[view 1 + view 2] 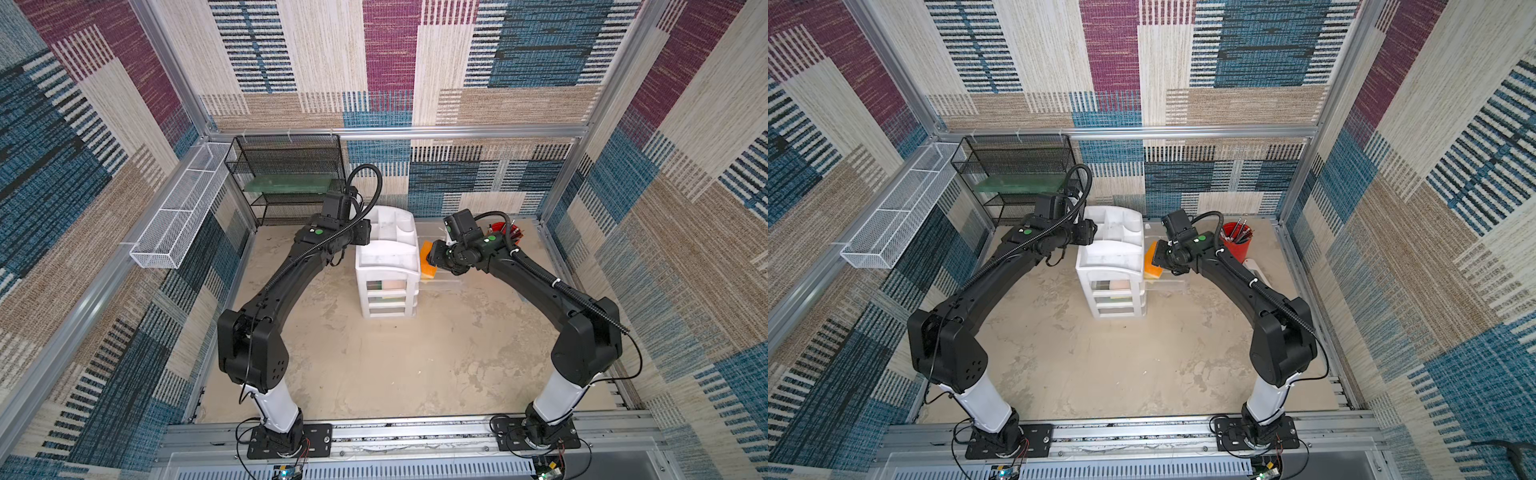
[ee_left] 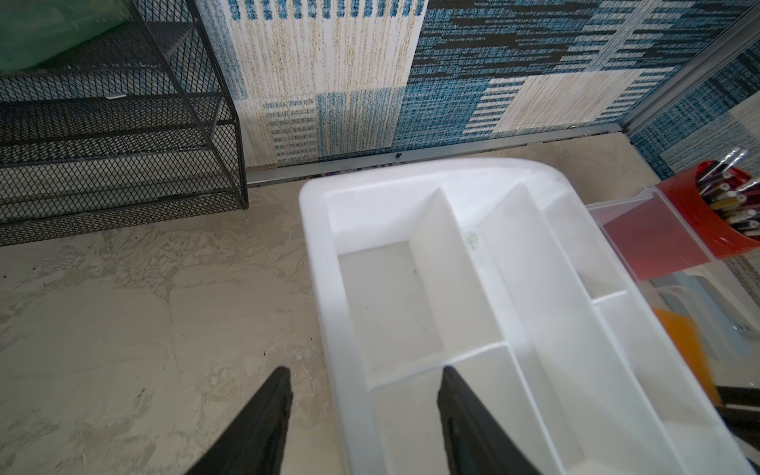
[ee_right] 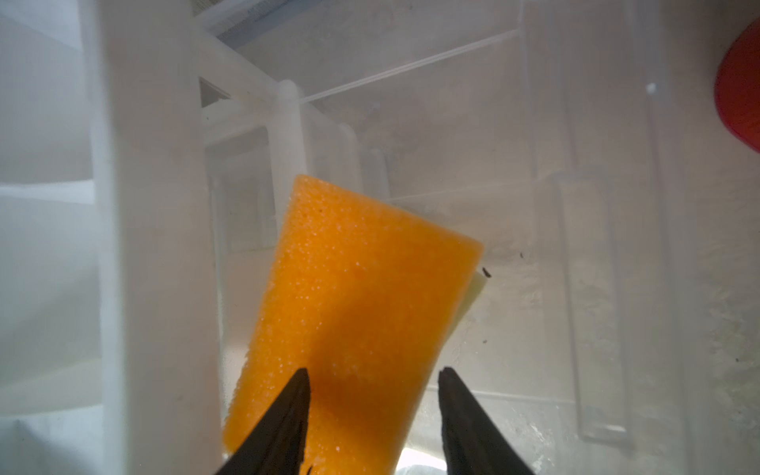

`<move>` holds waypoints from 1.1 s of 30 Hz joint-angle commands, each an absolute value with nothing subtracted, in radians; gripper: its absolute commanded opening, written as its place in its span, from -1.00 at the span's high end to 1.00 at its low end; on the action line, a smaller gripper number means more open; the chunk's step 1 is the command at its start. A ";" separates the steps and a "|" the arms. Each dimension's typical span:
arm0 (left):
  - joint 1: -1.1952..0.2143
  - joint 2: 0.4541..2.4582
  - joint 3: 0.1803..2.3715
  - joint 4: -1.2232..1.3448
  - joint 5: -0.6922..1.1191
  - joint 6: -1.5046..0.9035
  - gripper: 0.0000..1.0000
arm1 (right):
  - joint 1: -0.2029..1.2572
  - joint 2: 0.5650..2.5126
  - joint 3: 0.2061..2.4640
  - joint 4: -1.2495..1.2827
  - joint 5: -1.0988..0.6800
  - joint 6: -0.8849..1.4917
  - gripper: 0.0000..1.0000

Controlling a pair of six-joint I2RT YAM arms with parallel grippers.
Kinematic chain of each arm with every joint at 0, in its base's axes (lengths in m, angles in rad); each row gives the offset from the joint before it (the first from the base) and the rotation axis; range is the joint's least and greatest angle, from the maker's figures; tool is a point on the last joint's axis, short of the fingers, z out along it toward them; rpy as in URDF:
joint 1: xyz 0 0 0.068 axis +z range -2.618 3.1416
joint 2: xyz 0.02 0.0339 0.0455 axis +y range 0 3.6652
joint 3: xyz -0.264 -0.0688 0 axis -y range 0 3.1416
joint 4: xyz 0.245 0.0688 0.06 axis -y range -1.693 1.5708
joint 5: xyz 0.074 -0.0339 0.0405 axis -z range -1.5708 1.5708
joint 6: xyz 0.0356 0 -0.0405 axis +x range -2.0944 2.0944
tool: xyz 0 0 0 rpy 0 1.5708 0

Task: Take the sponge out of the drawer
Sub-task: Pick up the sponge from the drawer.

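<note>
White mesh basket (image 1: pixel 176 216) is hanging on the left wall, black wire-mesh shelf (image 1: pixel 286 174) is sitting in the bench's far-left corner. Left gripper (image 2: pixel 364 415) is hovering at the left rim of the drawer (image 1: pixel 388 266) tower's tray top, jaws standing apart, straddling the rim, gripping nothing. Tower is sitting mid-bench toward the far edge. A clear drawer is sticking out of its right side, and the orange sponge (image 3: pixel 353 304) is sitting in it, tilted, just beside the tower frame. Right gripper (image 3: pixel 372 415) is reaching over the sponge, jaws flanking its near end; cannot tell whether they are clamping it. Red cup (image 1: pixel 1236 245) of pens is standing near the far-right corner.
</note>
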State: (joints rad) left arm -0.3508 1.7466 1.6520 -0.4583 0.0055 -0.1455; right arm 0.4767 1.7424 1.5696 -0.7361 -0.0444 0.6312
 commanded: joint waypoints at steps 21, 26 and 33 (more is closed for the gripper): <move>-0.284 1.977 1.874 -0.604 0.038 -0.133 -0.13 | 0.423 1.843 1.621 -0.508 0.008 0.533 1.00; -0.281 2.020 1.952 -0.632 0.054 -0.146 -0.13 | 0.396 1.891 1.682 -0.471 -0.039 0.506 1.00; -0.281 2.024 2.003 -0.670 0.060 -0.141 -0.15 | 0.396 1.889 1.694 -0.482 -0.044 0.454 1.00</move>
